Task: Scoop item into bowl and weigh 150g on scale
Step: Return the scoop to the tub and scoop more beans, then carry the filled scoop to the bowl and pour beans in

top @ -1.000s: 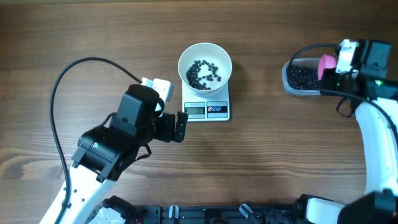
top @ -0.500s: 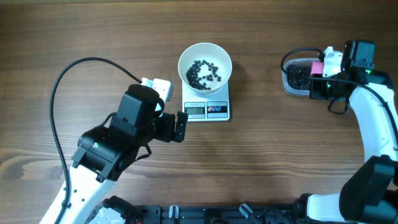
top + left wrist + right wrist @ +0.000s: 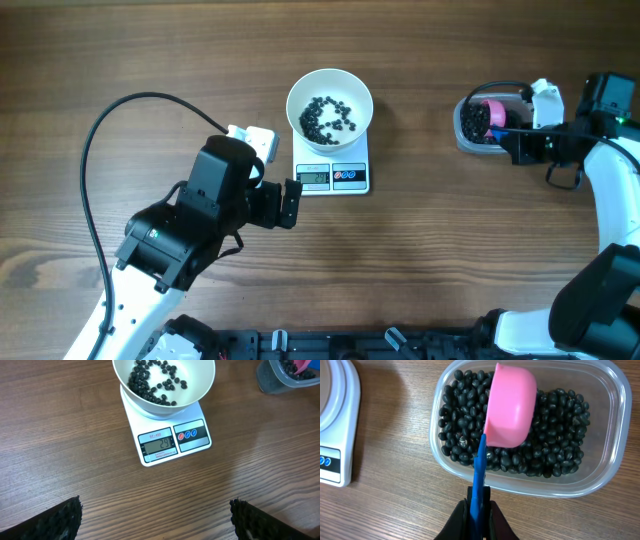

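As they lie heaped, beans [image 3: 560, 425] glossy, black

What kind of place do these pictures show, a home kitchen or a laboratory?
Most likely a robot test bench, not a kitchen: the left arm and right arm, with a black cable, stand at a wooden table that carries a kitchen scale, a white bowl and a tub of black beans.

Wooden table [image 3: 450, 250]: scale [image 3: 333, 178], clear tub [image 3: 465, 138]

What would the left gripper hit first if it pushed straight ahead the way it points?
Probably the display edge of the flat white rectangular digital scale; only wooden table lies between it and the left gripper. Its height is unclear.
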